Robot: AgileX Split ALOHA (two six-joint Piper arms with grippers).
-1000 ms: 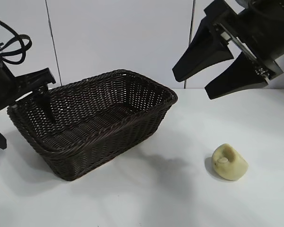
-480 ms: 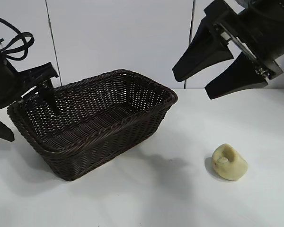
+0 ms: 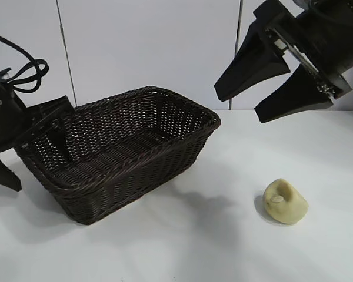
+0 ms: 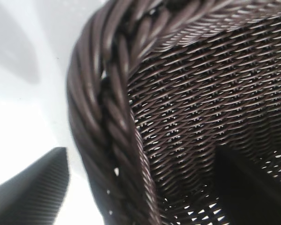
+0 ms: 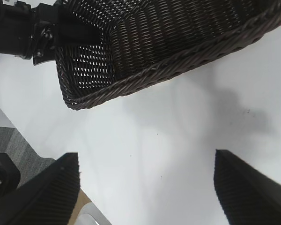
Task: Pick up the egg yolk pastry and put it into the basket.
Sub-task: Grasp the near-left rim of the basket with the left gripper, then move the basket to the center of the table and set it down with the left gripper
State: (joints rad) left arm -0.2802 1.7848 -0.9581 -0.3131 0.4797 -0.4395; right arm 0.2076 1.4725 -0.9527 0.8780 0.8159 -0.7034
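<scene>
White table [image 3: 182, 247], pale panelled wall [image 3: 147, 47]; right tool [image 3: 265, 88] wide; left tool [image 3: 32, 147] straddling basket [image 3: 129, 147] rim.

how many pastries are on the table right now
1. The egg yolk pastry lies on the white table, to the right of the basket in the exterior view and apart from it. None shows inside the basket, though its near wall hides part of the floor.

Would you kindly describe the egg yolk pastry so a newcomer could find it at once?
Start from the dark woven basket on the white table. Look to its right, under the raised right claw: the egg yolk pastry lies alone, apart from the basket. It is the only small, pale yellow lump, with a whitish spot.
</scene>
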